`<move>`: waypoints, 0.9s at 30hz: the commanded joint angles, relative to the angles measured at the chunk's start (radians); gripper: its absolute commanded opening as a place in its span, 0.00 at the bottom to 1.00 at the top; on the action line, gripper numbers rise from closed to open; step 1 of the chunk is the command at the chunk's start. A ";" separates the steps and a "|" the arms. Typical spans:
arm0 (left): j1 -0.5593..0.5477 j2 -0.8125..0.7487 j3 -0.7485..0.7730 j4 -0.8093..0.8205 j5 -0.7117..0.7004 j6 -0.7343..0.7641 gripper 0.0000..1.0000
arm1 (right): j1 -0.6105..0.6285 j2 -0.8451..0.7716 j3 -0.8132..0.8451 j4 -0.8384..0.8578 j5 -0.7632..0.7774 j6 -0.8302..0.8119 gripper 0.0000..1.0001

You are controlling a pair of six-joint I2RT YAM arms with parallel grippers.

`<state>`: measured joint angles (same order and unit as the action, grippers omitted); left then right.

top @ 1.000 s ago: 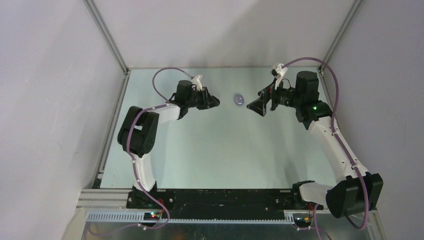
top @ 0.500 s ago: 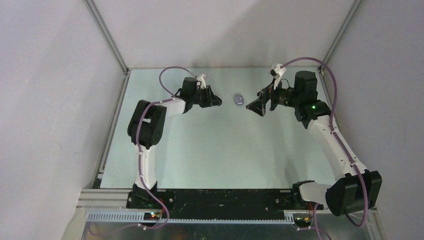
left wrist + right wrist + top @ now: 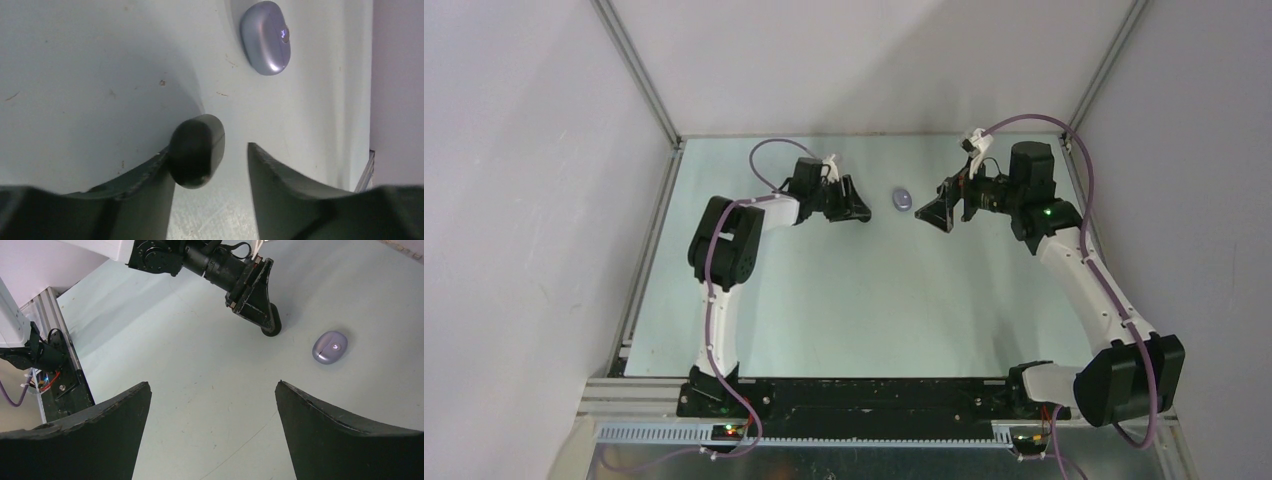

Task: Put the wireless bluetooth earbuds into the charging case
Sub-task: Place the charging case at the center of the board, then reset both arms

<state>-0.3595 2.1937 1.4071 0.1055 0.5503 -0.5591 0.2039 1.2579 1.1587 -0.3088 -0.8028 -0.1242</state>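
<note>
- Two small rounded pods lie on the table: a black pod and a pale purple pod.
- The left gripper has its jaws apart; the black pod touches one finger, with a gap to the other.
- The right gripper gapes wide and empty, the pale purple pod between the grippers.

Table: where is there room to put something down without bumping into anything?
Biggest bare patch: the middle of the table, bordered by the left arm, the right arm and the arm bases at the near edge. Crowded: the far strip, where the purple case lies between both sets of jaws, with a black rounded thing against the left jaws.
</note>
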 commanded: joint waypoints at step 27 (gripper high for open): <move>0.385 -0.889 -0.364 -0.511 0.142 0.658 0.99 | -0.244 -0.667 -0.123 -0.264 0.404 -0.126 0.99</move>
<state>-0.0750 1.5467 1.0584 -0.3042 0.6189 -0.0288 -0.0360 0.8593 1.1858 -0.6037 -0.5507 -0.2462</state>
